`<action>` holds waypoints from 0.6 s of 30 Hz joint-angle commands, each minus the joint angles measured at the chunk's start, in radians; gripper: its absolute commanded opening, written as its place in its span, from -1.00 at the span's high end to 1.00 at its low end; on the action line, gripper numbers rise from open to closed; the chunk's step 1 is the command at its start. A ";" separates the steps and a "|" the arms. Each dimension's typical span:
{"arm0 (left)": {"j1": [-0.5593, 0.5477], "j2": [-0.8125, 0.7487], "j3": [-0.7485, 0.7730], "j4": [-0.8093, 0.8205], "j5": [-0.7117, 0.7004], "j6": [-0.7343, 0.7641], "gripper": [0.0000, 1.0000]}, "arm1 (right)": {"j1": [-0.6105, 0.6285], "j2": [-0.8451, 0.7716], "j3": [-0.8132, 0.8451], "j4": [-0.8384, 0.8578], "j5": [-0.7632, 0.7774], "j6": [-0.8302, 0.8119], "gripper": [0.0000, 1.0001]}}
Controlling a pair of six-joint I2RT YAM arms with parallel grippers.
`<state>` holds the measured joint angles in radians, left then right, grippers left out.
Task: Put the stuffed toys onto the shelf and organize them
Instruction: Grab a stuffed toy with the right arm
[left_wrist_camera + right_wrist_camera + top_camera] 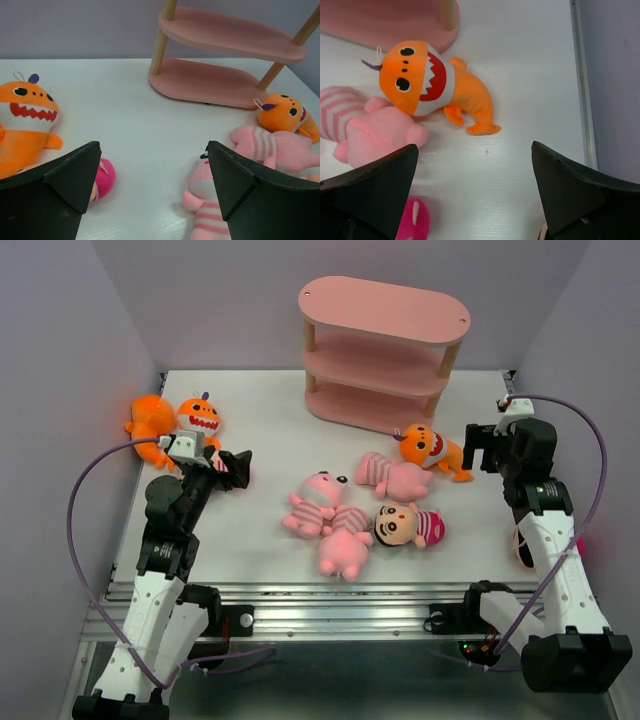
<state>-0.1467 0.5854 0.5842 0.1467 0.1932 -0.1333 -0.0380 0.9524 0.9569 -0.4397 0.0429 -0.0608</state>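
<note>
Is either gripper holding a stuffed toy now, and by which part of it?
Nothing is held. The left gripper and the right gripper both have their jaws wide open, gripping no toy.

My left arm [160,570] and right arm [555,560] wore white shells between black joints. My fingers [75,175] were matte black wedges; behind them sat a white camera block [185,447], a lilac cable [80,500] looping back to black bases [575,660].

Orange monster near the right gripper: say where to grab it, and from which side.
Probably the orange monster by its slim body behind the head, from above with the right gripper: it lies flat, and a pink pig crowds the head.
</note>
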 commanded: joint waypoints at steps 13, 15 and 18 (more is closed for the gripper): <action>0.004 0.036 0.060 0.042 0.117 -0.011 -0.98 | -0.005 0.101 0.151 -0.364 -0.098 -0.534 -1.00; 0.004 0.037 0.060 0.040 0.117 -0.009 -0.98 | -0.005 0.162 0.184 -0.425 -0.068 -0.547 -1.00; 0.004 0.040 0.062 0.040 0.127 -0.009 -0.98 | -0.005 0.218 0.235 -0.516 0.074 -0.568 -1.00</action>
<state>-0.1467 0.6285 0.5900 0.1448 0.2874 -0.1402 -0.0395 1.1412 1.1076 -0.8001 -0.0563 -0.5789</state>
